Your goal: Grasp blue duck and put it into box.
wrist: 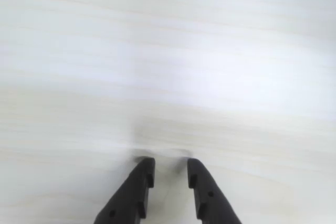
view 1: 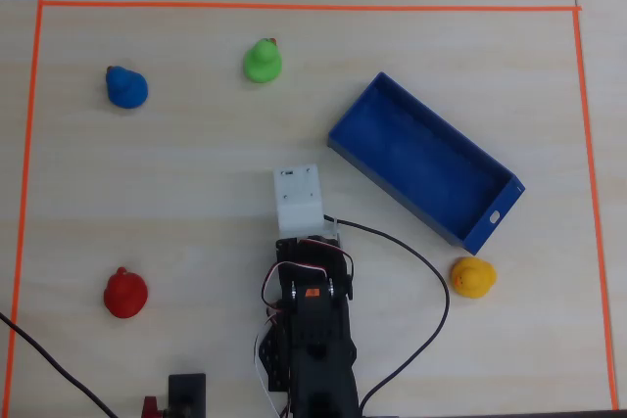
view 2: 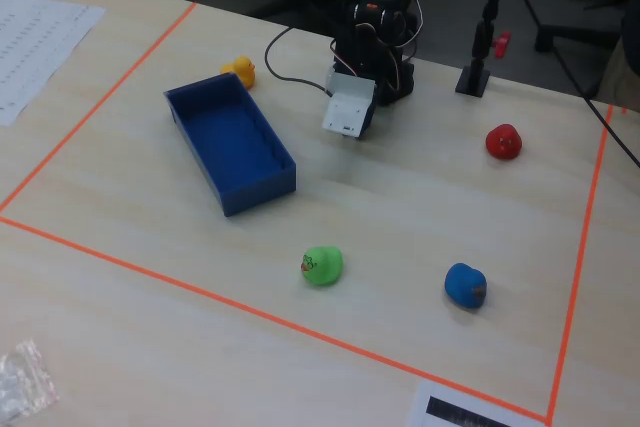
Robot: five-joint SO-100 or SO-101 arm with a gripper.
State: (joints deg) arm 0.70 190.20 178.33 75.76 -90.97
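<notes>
- Blue duck sits alone on the pale wood table near the far-left corner of the orange tape border in the overhead view — well apart from the arm.
- Gripper hangs over bare tabletop, its two dark fingers a narrow gap apart, holding nothing.
- Dark-blue box lies diagonally, empty, right of the arm.
- Green duck, red duck and yellow duck — the last just beside the box's slotted end.
</notes>
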